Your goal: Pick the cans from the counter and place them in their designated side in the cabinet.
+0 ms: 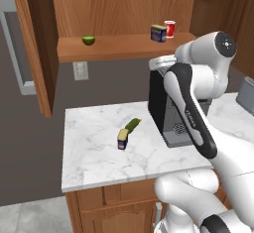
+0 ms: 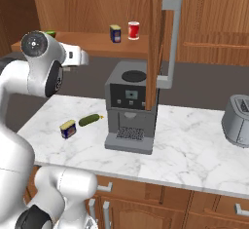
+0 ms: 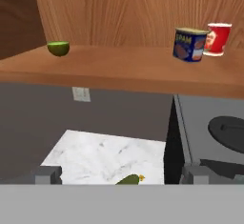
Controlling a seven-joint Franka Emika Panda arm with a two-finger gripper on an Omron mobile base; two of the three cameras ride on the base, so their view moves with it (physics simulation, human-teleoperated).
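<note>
Two cans matter here: one blue can (image 1: 158,32) already stands on the cabinet (image 1: 119,9) shelf, just beside a red-and-white can (image 1: 170,29), and the other can (image 1: 123,139) stands on the counter (image 1: 89,152), close to a green pickle (image 1: 132,124). In my hand view the fingers (image 3: 48,175) stand spread as wide as they go, with nothing between them, and the camera looks across at the shelf with the counter below.

What worries me from here: the counter can sits so near the pickle that a slightly off descent could nudge the pickle or catch it along with the can. The can looks upright in the right base view, but its rounded-corner metal wall may slip or roll between smooth fingers if I grip the wrong faces. The coffee machine (image 2: 130,111), a boxy grey and black block, stands just to the right of that spot, and the arm's elbow could clip it on the way down. Lifting back up, the shelf edge and the open door (image 1: 34,43) are both in the sweep.

The counter is polished white marble with grey veins; the cabinet is reddish wood with strong grain. A green lime half (image 3: 58,48), domed and glossy, rests at the far left of the shelf
</note>
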